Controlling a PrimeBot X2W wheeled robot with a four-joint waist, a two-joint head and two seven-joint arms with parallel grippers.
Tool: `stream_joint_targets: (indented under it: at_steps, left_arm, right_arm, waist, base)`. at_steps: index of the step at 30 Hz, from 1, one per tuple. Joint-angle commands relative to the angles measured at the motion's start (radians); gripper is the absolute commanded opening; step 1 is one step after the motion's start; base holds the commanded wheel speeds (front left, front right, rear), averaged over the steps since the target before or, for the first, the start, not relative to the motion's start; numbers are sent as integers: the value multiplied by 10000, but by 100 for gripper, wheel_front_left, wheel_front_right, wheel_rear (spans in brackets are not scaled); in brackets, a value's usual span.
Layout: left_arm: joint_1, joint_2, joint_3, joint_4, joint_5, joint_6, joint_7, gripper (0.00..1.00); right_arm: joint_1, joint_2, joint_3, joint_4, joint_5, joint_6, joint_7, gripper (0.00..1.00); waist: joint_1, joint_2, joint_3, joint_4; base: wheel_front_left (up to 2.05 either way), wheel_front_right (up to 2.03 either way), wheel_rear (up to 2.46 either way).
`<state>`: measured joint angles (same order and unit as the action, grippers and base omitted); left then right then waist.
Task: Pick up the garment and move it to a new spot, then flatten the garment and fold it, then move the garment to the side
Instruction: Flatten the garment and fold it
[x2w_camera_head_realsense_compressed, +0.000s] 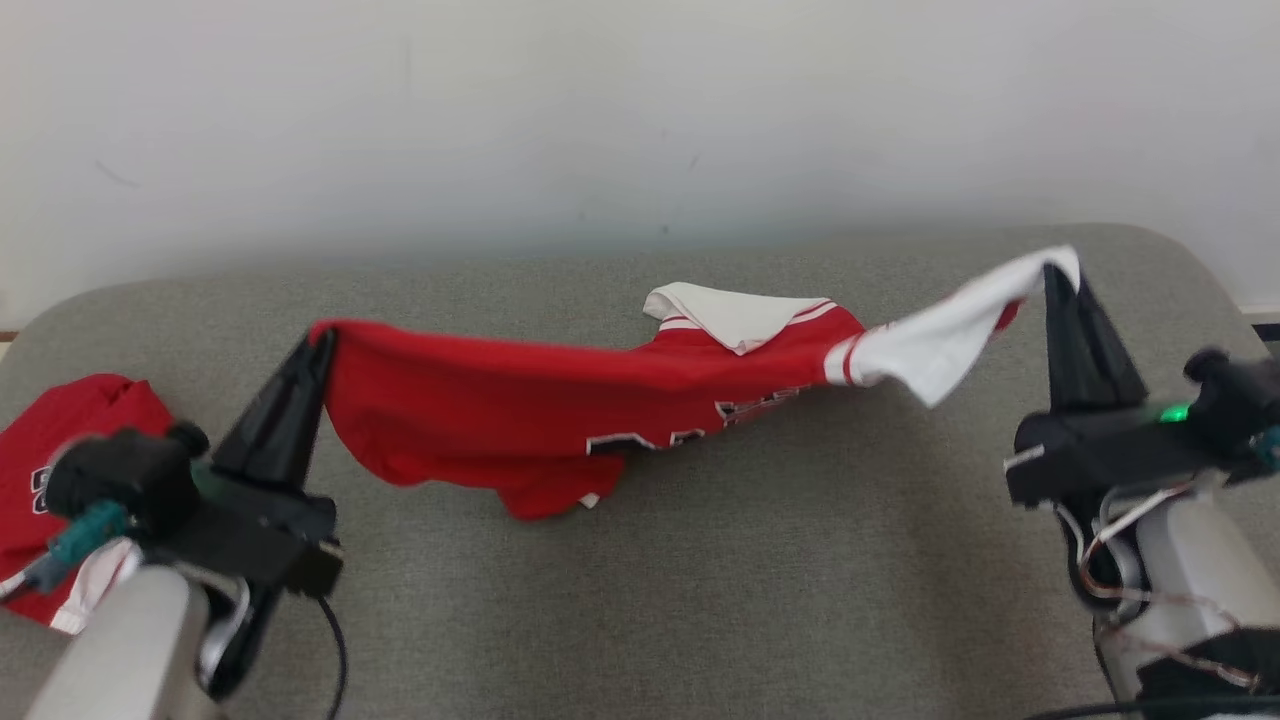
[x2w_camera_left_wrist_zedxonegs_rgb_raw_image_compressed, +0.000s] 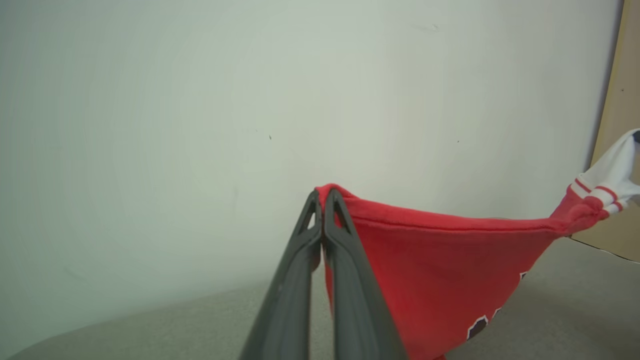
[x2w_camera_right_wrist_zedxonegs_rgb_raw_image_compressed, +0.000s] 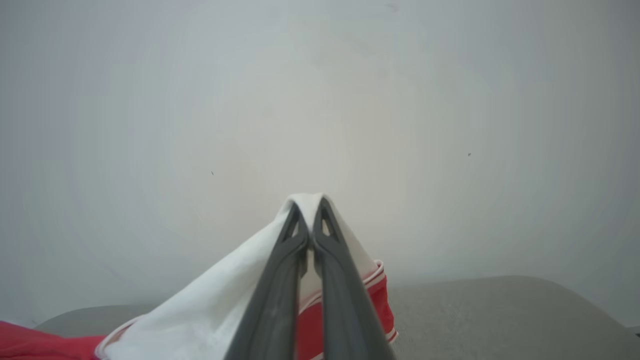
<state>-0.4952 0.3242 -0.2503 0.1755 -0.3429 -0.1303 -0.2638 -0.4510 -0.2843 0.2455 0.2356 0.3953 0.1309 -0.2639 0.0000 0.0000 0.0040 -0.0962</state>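
- The left tool (x2w_camera_head_realsense_compressed: 322, 342) is pinching the red end of the garment (x2w_camera_head_realsense_compressed: 500, 400); the right tool (x2w_camera_head_realsense_compressed: 1058, 275) is pinching its white sleeve.
- The garment is hanging stretched side to side between them, its middle probably touching the grey tabletop (x2w_camera_head_realsense_compressed: 700, 600).
- Neither arm is sitting nearer.

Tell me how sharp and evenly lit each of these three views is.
Head view: soft, even light, only a faint shadow under the garment on the grey surface; slightly soft overall. Left wrist view: the garment's hem is crisp, and the fingers blur toward the bottom edge. Right wrist view: hazy, washed out, darker at the corners.
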Motion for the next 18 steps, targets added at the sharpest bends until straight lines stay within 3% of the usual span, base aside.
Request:
stream_joint_targets:
  at_steps: [1, 9, 18]
  left_arm:
    - [-636, 290, -228, 167, -259, 5, -12, 0]
    - [-4173, 1424, -1658, 2120, -484, 7, -9, 0]
    - [-6655, 1698, -3028, 3625, -84, 7, 3, 0]
  right_arm:
    - [-562, -146, 72, -20, -81, -3, -4, 0]
    - [-3577, -696, 543, 855, -307, -3, -4, 0]
    - [-5981, -937, 893, 2467, -659, -4, -4, 0]
  waist:
    - [0, 0, -118, 140]
    - [0, 0, -111, 341]
    - [0, 0, 932, 426]
  base:
    - [0, 0, 0]
    - [0, 0, 0]
    - [0, 0, 0]
